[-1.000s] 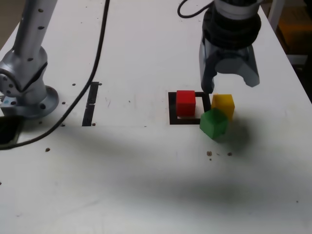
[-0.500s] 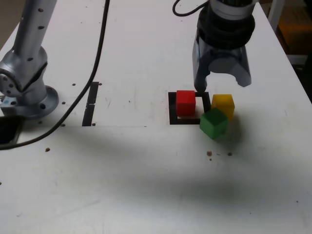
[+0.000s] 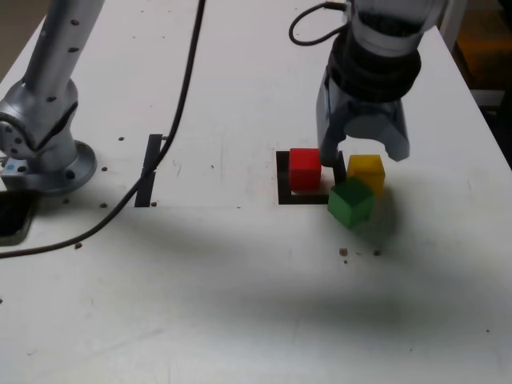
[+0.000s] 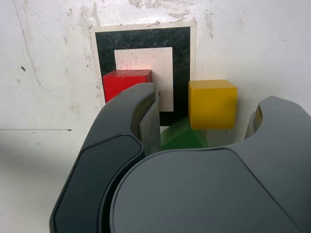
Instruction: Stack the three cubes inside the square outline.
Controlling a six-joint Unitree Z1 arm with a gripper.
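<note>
Yellow cube [image 3: 366, 170] sits below the wide-open, empty hand [image 3: 362, 152].

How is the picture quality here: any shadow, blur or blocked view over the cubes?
Exterior view: soft and dim, a broad shadow across the table in front of the green cube. Wrist view: sharp, but the open gripper fills the lower half, hiding most of the green cube and part of the red cube.

Matt, seemingly plastic cubes [image 3: 352, 182]; scuffed white table [image 3: 240, 280]; smooth grey pincer [image 3: 362, 154].
</note>
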